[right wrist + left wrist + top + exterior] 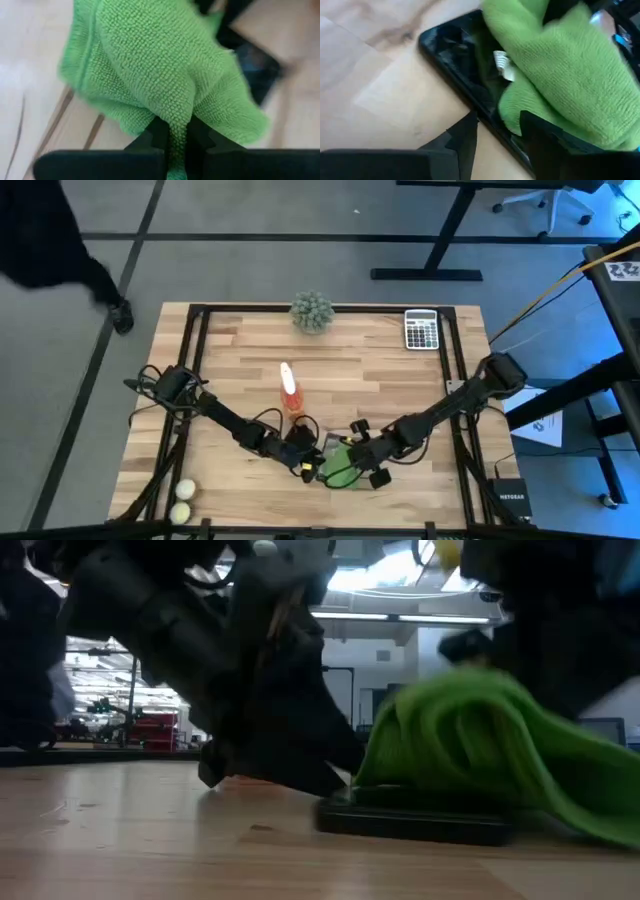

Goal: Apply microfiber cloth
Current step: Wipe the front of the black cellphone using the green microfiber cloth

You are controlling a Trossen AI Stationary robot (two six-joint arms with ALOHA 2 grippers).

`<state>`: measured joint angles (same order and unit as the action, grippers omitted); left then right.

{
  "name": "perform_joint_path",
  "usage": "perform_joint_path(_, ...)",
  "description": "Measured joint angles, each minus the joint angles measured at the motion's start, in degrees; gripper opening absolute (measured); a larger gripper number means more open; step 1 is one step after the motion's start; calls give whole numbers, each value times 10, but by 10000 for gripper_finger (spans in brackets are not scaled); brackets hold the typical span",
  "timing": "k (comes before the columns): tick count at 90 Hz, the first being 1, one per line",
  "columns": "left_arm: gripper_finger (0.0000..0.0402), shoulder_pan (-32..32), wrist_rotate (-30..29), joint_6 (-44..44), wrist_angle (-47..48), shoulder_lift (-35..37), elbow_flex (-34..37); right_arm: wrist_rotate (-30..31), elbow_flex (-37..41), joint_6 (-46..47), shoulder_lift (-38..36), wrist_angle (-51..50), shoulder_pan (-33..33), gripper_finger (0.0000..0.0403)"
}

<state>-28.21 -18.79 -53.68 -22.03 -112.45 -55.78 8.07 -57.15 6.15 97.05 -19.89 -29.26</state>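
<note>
Where the two arms meet near the front edge of the table (240, 350), the high view shows the microfiber cloth (342, 461) bunched between them, with the left pincer (309, 460) just beside it on one side and the right pincer (352, 446) at it on the other. Farther back stand an orange spray bottle (290, 387), a fuzzy plant ball (312, 311) and a calculator (421, 330); two pale balls (182, 502) lie at the front left corner.

In the low view, the cloth (470, 745) drapes in folds over a flat black slab, perhaps a phone (415, 818), that lies on the wood, and a dark arm reaches down beside it.

From the left wrist view, the left pincer (497, 131) has its fingers apart, straddling the slab's edge (455, 65), while the cloth (565, 75) covers much of the dark glossy surface.

From the right wrist view, the right pincer (172, 131) is clamped on a fold of the cloth (150, 60), which spreads out ahead of the fingers over the slab (257, 70).
</note>
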Motion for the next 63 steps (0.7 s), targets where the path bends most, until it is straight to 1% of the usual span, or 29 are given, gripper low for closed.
perform_joint_path(6, 131, -19, -2, -2, -10, 15, -10, 17, -4, -10, -13, 4, 2, 9)
perform_joint_path(15, 131, -48, -23, -1, -8, 13, -21, 31, -7, -24, -15, 24, 8, 9)
perform_joint_path(29, 131, -70, -63, -1, -12, -19, -34, 28, -8, -34, 11, 94, 25, 10)
perform_joint_path(38, 131, -64, -81, -10, -12, -48, -42, -1, -7, -34, 34, 123, 32, 10)
perform_joint_path(46, 131, -48, -72, -18, -14, -68, -53, -3, -8, -26, 55, 122, 35, 10)
perform_joint_path(54, 131, -36, -56, -10, -19, -85, -68, 21, -7, -9, 72, 119, 36, 10)
perform_joint_path(63, 131, -27, -36, -4, -11, -90, -75, 50, -8, -2, 74, 120, 39, 10)
